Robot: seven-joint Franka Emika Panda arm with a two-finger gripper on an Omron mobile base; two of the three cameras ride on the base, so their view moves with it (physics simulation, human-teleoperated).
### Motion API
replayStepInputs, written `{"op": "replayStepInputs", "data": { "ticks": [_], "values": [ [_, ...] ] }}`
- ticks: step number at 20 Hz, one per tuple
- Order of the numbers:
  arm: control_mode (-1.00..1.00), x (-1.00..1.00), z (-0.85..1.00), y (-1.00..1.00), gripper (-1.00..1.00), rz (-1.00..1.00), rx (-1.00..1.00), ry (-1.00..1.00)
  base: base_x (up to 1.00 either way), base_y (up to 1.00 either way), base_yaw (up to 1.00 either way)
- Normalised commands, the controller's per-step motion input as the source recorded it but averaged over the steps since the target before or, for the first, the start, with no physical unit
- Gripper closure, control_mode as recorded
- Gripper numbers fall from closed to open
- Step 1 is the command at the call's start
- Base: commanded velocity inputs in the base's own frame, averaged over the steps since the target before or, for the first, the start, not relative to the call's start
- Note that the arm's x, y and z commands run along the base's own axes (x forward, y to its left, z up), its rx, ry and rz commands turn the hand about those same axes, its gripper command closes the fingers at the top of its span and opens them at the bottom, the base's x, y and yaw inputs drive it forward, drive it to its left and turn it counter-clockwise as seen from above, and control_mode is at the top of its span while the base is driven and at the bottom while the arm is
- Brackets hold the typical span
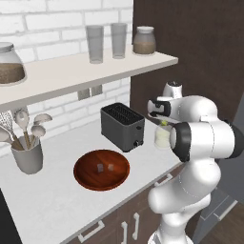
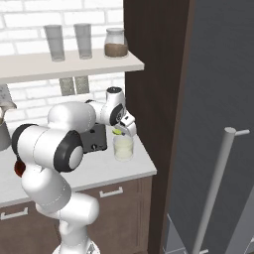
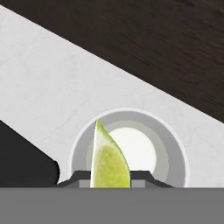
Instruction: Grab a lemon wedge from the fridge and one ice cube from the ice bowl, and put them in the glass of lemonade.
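Gripper (image 3: 110,174) pinching lemon wedge (image 3: 108,164) by flat sides, right above glass of lemonade (image 3: 173,151) on counter (image 3: 52,105) beside toaster (image 1: 122,126); prob v. light, soft, slick w/ juice, so gentle mid-flesh hold, not thin tip

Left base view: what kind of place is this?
A rendered home kitchen, most likely: a boxy dark grey toaster and a grey utensil crock on a white counter, glass jars on a shelf, and a tall matte grey fridge alongside.
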Motion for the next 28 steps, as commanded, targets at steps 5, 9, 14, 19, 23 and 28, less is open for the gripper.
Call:
{"op": "replayStepInputs", "data": {
  "ticks": [5, 9, 14, 19, 23, 28],
  "values": [
    [-1.00, 0.00, 0.00, 0.00, 1.00, 0.00, 0.00, 0.00, 0.00, 0.00, 0.00],
    [-1.00, 0.00, 0.00, 0.00, -1.00, 0.00, 0.00, 0.00, 0.00, 0.00, 0.00],
    [-1.00, 0.00, 0.00, 0.00, -1.00, 0.00, 0.00, 0.00, 0.00, 0.00, 0.00],
    [-1.00, 0.00, 0.00, 0.00, -1.00, 0.00, 0.00, 0.00, 0.00, 0.00, 0.00],
    [-1.00, 0.00, 0.00, 0.00, -1.00, 0.00, 0.00, 0.00, 0.00, 0.00, 0.00],
    [-1.00, -0.03, 0.06, -0.01, -1.00, 0.00, 0.03, -0.05, 0.00, 0.00, 0.00]
  ]
}}
